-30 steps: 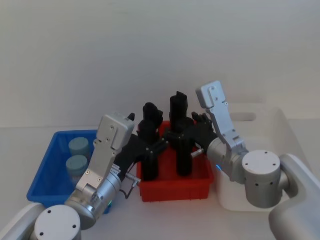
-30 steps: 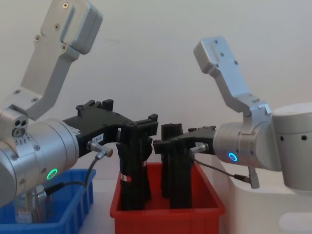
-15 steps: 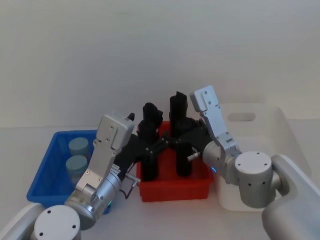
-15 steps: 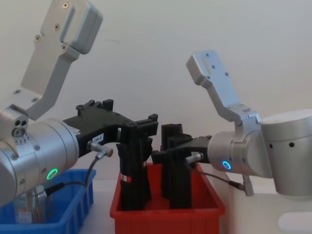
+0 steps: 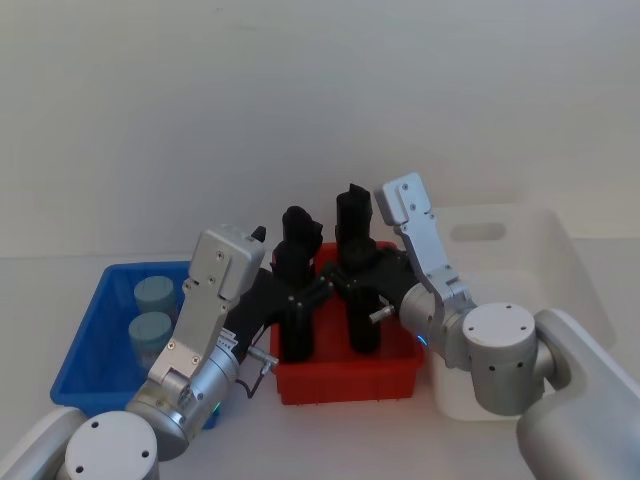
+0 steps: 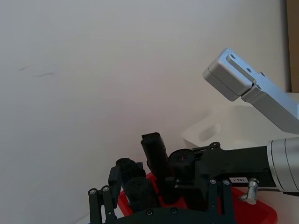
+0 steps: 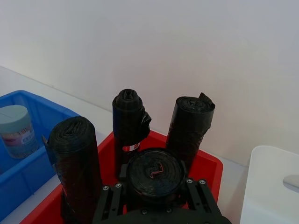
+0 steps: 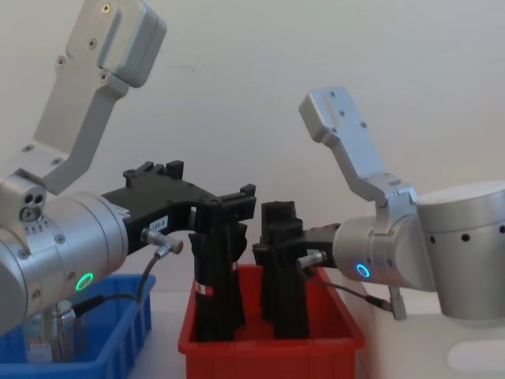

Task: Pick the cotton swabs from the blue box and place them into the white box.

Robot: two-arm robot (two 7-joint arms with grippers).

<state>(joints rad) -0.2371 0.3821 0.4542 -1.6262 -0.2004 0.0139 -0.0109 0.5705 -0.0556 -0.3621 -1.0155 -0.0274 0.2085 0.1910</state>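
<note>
Two cotton swabs tubs (image 5: 155, 293) (image 5: 150, 328) with pale lids stand in the blue box (image 5: 95, 330) at the left. One tub (image 7: 16, 128) also shows in the right wrist view. The white box (image 5: 560, 250) sits at the right. My left gripper (image 5: 310, 290) is held over the left side of a red bin, its jaw links spread wide and nothing between them. From the right, my right gripper (image 5: 350, 280) reaches in over the red bin, low among the black rolls and just right of the left gripper.
Between the two boxes stands a red bin (image 5: 345, 380) holding four upright black rolls (image 5: 295, 300) (image 5: 352, 215) (image 5: 362, 320). Both arms crowd the space above it. A plain white wall is behind.
My right arm has swung left, away from the white box, and its gripper now sits deeper over the red bin. The left arm and the tubs have not moved.
</note>
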